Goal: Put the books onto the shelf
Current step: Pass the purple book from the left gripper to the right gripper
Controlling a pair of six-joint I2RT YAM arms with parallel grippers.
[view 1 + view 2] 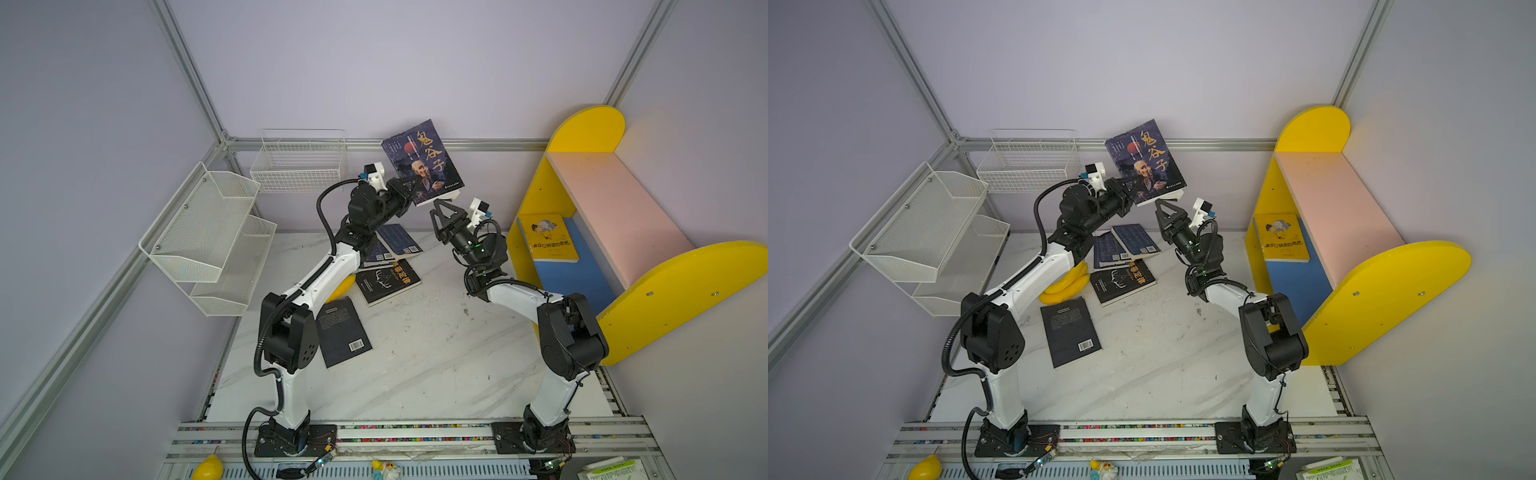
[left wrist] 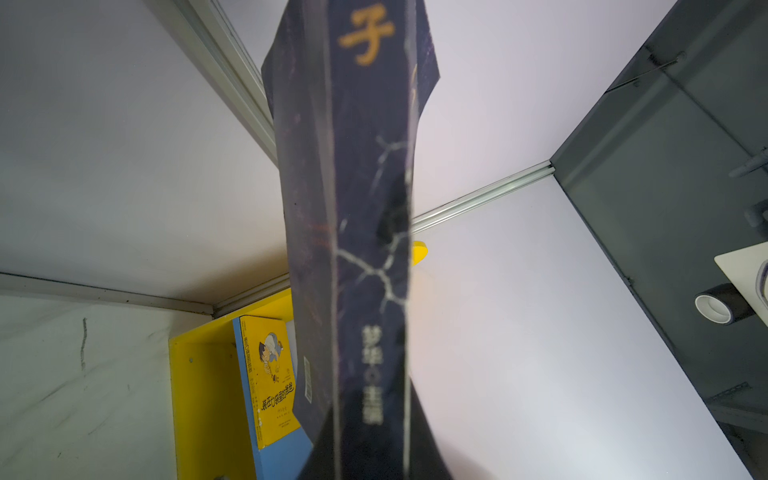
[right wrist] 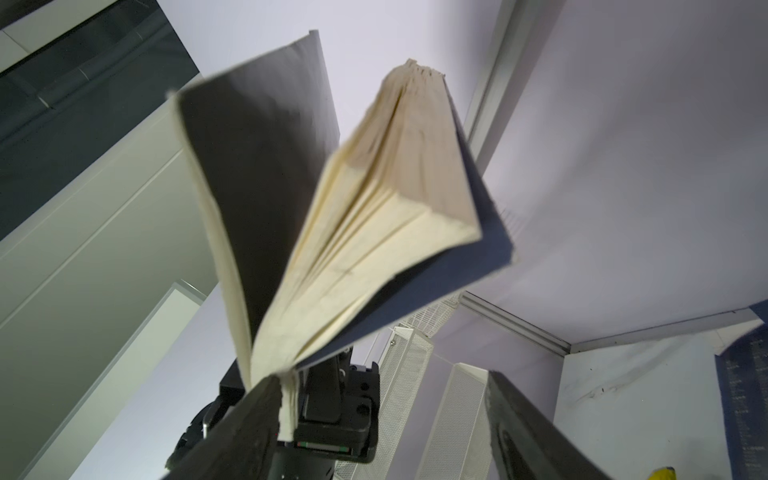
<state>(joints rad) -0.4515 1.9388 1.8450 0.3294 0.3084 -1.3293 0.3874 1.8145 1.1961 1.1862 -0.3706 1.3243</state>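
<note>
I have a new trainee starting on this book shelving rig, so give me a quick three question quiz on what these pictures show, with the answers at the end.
1. True or false: the left claw is clamped on the dark book that is up in the air.
2. Which board of the shelf carries the yellow book? A upper; B lower; C neither.
3. How many books lie on the table?

Key: 1 true. 2 B, the blue lower board. 3 four.
</note>
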